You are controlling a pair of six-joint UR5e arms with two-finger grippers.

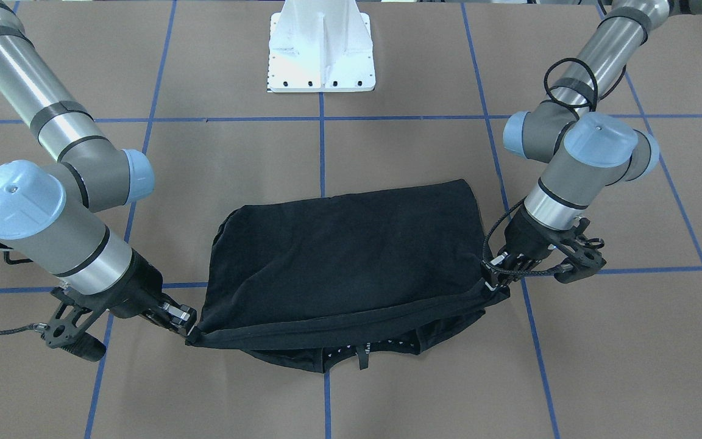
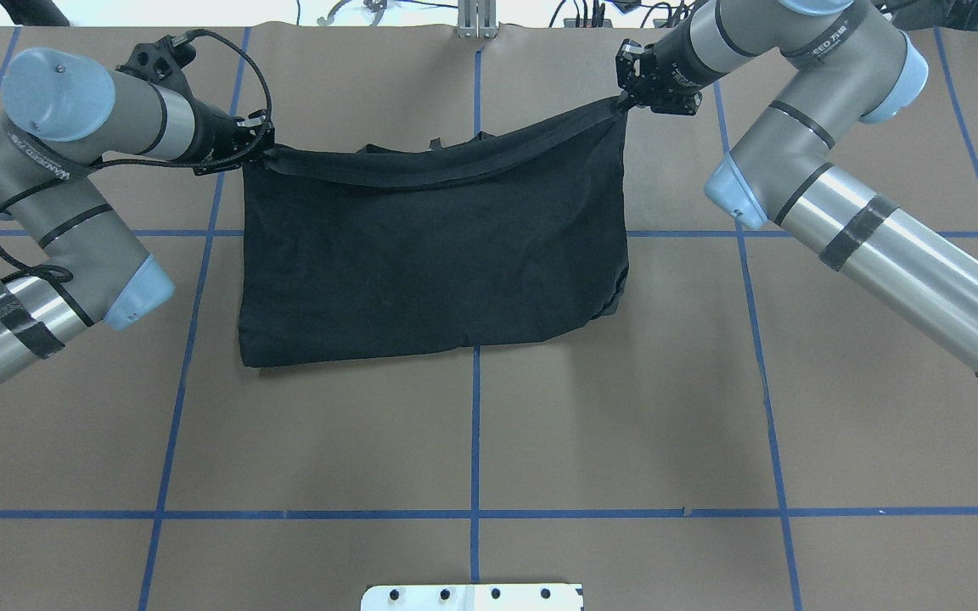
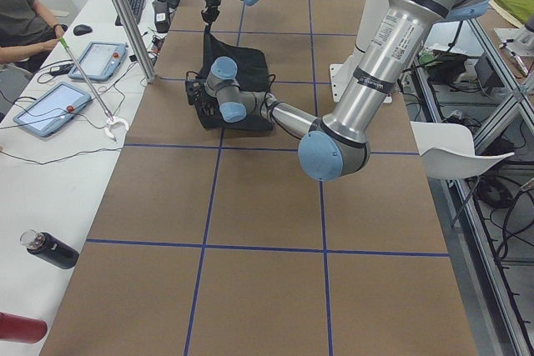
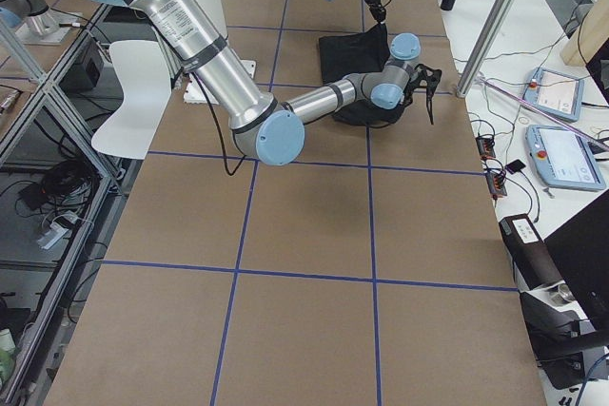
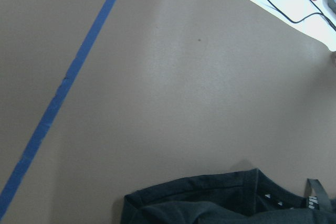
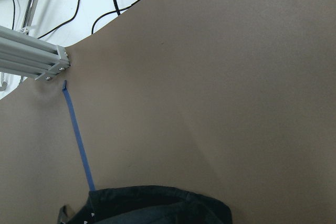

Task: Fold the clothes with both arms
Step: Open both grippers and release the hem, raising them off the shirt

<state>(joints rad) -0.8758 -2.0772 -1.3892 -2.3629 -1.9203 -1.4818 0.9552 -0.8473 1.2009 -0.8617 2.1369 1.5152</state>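
The clothes are one black T-shirt [image 1: 351,256] [image 2: 429,255], plain side up on the brown table. Its edge farthest from the robot base is lifted and stretched taut between both grippers, and the rest drapes down onto the table. My left gripper [image 2: 264,151] [image 1: 490,277] is shut on one end of that hem. My right gripper [image 2: 625,102] [image 1: 191,329] is shut on the other end, slightly higher. More dark fabric hangs under the raised hem. Each wrist view shows only a bunched piece of the T-shirt [image 5: 226,203] [image 6: 157,205] at its bottom edge, with no fingers in sight.
The white pedestal base [image 1: 322,55] [image 2: 472,596] stands on the robot's side of the shirt. Blue tape lines [image 2: 475,441] grid the table. Beyond the far edge, a side table holds tablets [image 3: 98,60], cables and a bottle [image 3: 50,249], with a seated person [image 3: 21,18] and a metal post [image 3: 125,18].
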